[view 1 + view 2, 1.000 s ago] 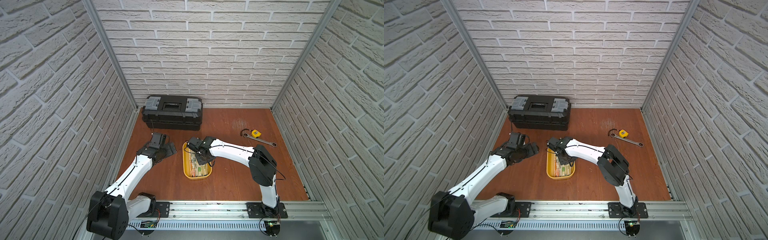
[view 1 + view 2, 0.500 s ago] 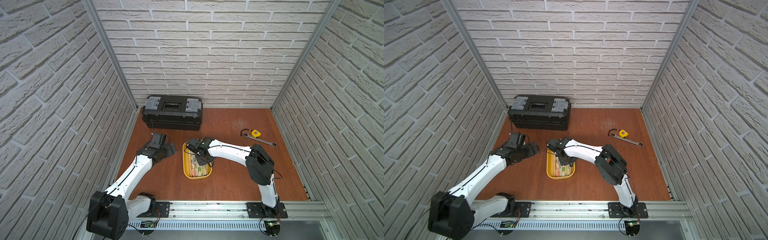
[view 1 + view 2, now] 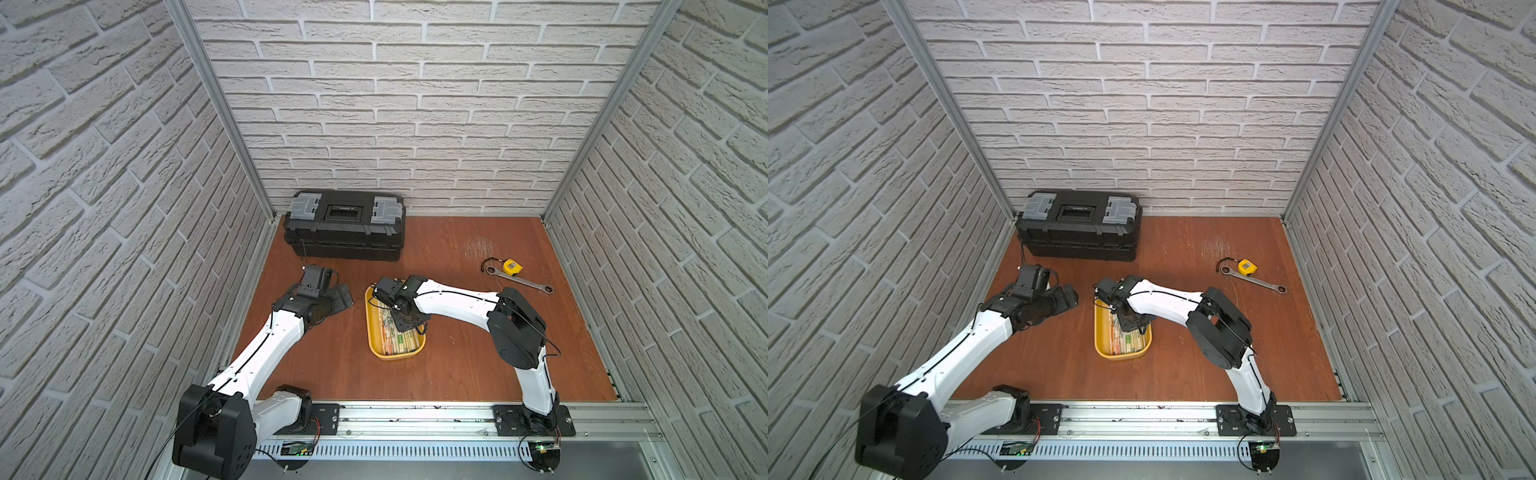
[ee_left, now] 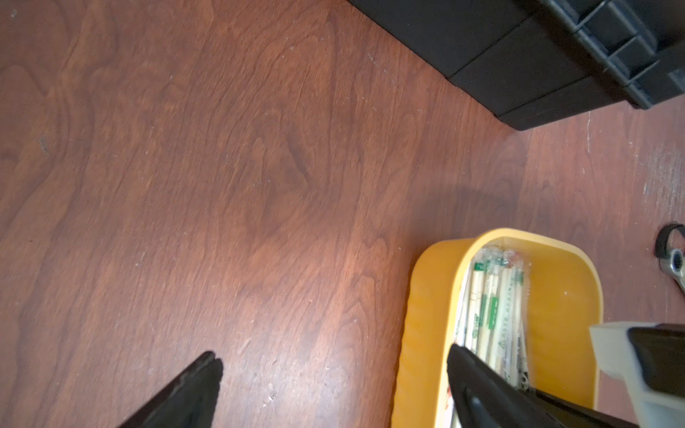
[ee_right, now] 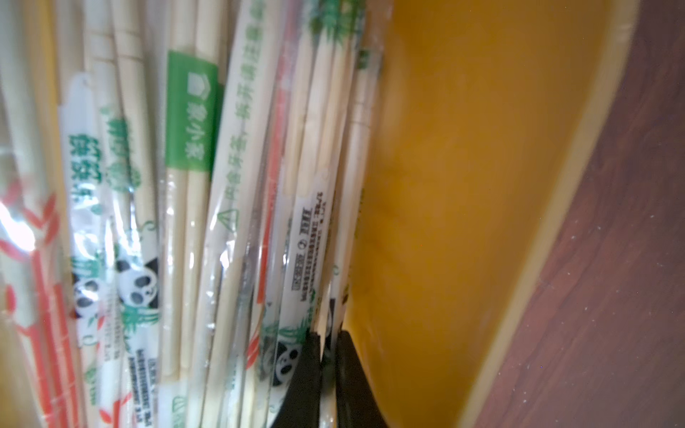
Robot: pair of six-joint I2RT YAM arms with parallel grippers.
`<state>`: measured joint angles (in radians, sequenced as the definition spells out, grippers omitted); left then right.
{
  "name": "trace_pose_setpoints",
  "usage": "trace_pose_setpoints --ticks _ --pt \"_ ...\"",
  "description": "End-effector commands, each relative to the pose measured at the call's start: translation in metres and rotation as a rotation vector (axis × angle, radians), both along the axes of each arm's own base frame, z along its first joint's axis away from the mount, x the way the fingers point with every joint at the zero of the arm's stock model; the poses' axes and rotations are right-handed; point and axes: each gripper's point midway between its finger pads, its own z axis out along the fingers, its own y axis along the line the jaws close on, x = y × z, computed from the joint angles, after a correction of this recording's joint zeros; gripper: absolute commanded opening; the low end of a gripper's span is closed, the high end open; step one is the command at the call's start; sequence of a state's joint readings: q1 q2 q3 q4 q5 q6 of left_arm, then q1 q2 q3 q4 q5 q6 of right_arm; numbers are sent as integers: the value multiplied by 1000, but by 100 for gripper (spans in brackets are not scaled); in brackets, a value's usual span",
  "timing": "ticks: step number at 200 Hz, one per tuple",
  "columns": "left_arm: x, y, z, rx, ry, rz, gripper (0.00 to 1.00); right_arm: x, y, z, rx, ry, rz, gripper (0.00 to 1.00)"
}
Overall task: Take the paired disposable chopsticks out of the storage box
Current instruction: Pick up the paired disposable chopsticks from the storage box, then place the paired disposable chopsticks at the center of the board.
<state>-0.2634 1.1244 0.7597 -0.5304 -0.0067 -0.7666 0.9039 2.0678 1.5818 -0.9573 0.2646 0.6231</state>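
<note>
Now my right gripper (image 5: 328, 374) pinches shut on one clear-sleeved pale bamboo chopstick pair (image 5: 333, 281) at the pile's edge inside the shallow yellow plastic tray (image 5: 463, 185); I should lift straight, slowly. My left gripper (image 4: 333, 359) hangs open, left of it.
</note>
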Motion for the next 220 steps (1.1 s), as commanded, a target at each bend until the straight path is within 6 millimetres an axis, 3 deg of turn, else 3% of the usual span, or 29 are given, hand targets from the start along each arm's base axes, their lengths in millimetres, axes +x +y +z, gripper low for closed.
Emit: trace_pose_setpoints --ticks 1,39,43,61,134,174,220 --pt "4 -1 8 -6 -35 -10 98 -3 -4 4 4 3 -10 6" --pt "6 -4 10 -16 -33 -19 98 -2 -4 26 46 -29 -21 2" --pt "6 -4 10 -16 -34 -19 98 -2 -3 39 72 -50 -22 3" --pt "8 -5 11 -18 -32 -21 98 0 -3 56 99 -81 -27 3" --pt "11 -10 9 -10 -16 -42 98 7 -8 107 211 -188 -47 3" --pt "16 -13 9 4 -12 -60 98 9 -43 120 220 -237 -94 3" --pt "26 -16 15 10 -24 -62 98 3 -106 100 203 -246 -178 3"
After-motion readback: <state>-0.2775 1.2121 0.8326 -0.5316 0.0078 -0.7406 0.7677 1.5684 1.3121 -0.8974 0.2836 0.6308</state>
